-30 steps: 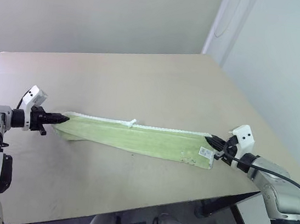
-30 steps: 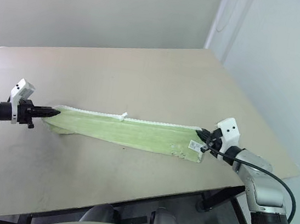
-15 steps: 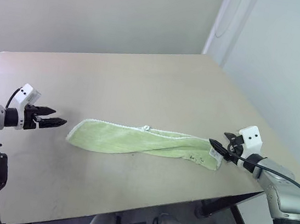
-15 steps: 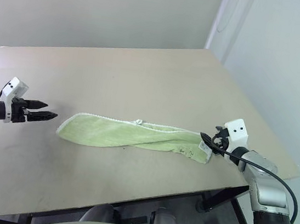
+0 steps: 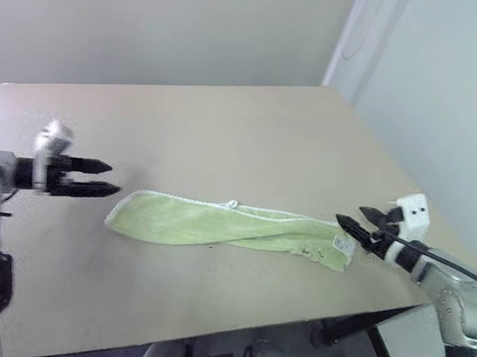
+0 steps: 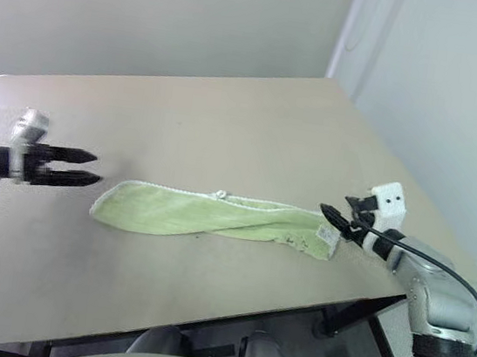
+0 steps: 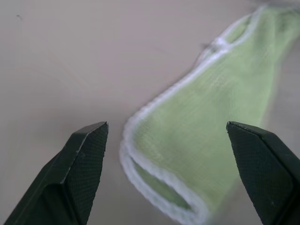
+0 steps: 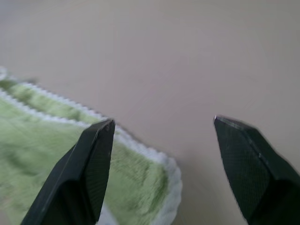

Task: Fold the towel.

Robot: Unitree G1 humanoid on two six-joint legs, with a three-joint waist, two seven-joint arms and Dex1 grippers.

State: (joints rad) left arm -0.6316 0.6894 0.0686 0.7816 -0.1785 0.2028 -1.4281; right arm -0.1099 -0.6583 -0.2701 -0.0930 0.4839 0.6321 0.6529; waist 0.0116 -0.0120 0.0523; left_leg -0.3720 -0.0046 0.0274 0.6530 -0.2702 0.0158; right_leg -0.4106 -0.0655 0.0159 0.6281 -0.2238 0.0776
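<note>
Green towel flat on table | left hand released | right hand released

A: How does the left arm sit?
B: It reaches in from the left side, roughly level, and its left gripper points inward toward the middle, its two black fingers spread well apart with nothing between them.

A: And the other arm?
B: It comes in from the right edge with a black cable along the forearm. The right gripper points back toward the left one, tilted slightly downward, its jaws parted and holding nothing.
</note>
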